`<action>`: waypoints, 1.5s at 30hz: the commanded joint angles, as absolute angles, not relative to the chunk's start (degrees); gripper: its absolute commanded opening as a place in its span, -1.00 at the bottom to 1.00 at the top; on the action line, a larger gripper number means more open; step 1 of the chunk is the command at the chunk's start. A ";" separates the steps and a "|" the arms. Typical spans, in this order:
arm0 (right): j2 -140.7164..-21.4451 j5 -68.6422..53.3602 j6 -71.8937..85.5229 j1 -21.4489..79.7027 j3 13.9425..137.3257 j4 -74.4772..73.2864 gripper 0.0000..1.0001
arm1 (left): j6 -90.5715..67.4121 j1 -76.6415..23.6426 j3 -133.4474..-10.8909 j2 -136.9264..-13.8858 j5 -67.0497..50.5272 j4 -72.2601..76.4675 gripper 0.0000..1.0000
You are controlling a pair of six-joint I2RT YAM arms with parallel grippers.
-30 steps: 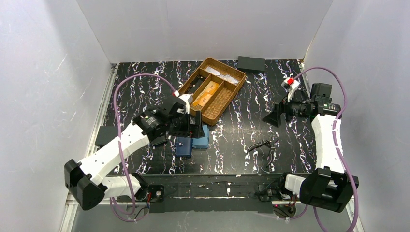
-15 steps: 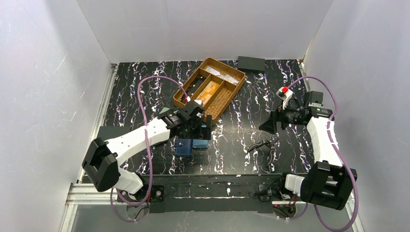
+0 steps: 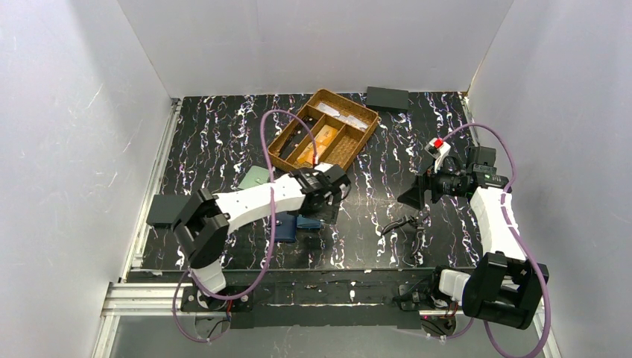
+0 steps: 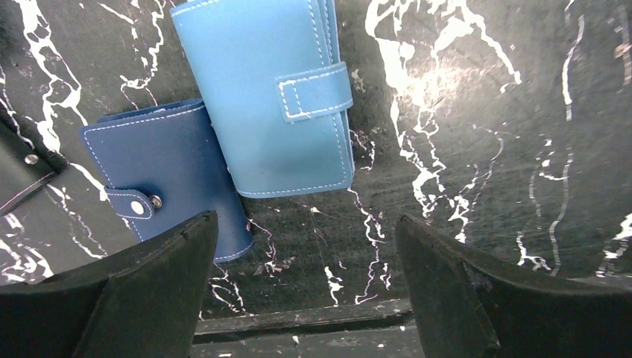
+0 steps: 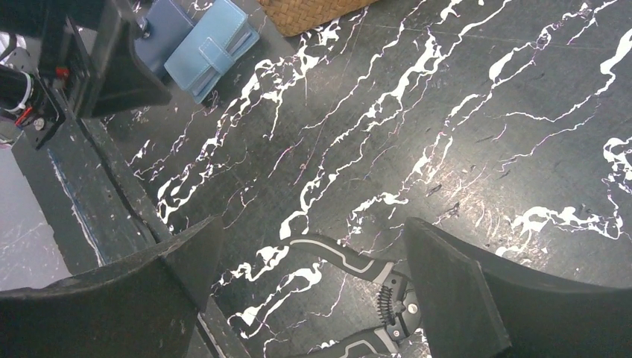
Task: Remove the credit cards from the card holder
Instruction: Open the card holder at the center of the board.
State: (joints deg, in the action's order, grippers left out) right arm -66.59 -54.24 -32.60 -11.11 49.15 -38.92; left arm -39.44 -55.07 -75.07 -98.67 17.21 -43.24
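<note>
Currently card holder (image 4: 276,97) snapped shut; credit cards (image 3: 324,136) still inside; left hand (image 4: 305,220), right hand (image 5: 313,224) wide.

Overhead view reading evenly bright: diffuse light falling from above, white walls (image 3: 67,149) washing pale, wall lines splaying outward toward corners. Black marbled table (image 3: 223,134) giving soft sheen; white veins glaring in left wrist view. Card holder (image 4: 268,97) showing sharp there, stitching crisp. Fingers (image 4: 141,298) of left gripper (image 4: 305,220) sitting dark, slightly blurred at bottom edge. Fingers (image 5: 462,298) of right gripper (image 5: 314,222) looking same: dark, grainy, out of focus; tabletop behind rendering sharp.
</note>
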 commanded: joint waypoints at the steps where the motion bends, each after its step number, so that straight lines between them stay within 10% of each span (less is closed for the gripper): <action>1: -65.30 -55.82 -31.64 -10.81 48.49 -36.30 1.00 | -39.68 -58.15 -79.87 -102.21 26.27 -50.30 0.73; 24: -63.37 -55.35 -30.42 -10.81 46.83 -34.91 1.00 | -39.37 -61.14 -87.46 -118.41 39.49 -53.58 0.44; 34: -61.68 -54.59 -30.48 -10.81 46.15 -34.81 1.00 | -40.24 -61.93 -85.26 -116.50 40.67 -53.57 -0.55; 45: -60.85 -54.73 -31.20 -10.82 46.08 -35.40 1.00 | -39.37 -63.81 -79.88 -104.43 25.95 -47.85 -0.90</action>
